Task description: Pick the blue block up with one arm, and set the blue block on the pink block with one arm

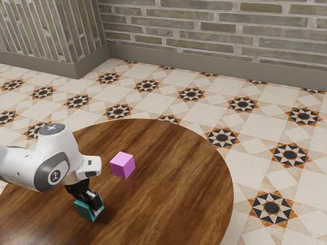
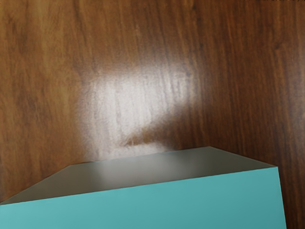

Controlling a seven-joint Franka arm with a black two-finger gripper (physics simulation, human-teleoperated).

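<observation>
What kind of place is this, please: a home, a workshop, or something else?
Probably a plain indoor room, rendered in a simulator, rather than a workshop: a round wooden table stands on star-patterned floor tiles, with brick walls behind it.

Between our gripper (image 1: 87, 198), its fingers open around the blue block (image 1: 88, 210), and the pink block (image 1: 122, 165) lies a short strip of bare worktop (image 1: 173, 184). The pink block stands apart from us, and the air above its top face is open. Past it, toward the exterior view's right, the wood runs bare to the round edge. Our own white arm (image 1: 46, 163) crowds the exterior view's left side. In the wrist view, bare wood spreads beyond the block under our hand.
</observation>
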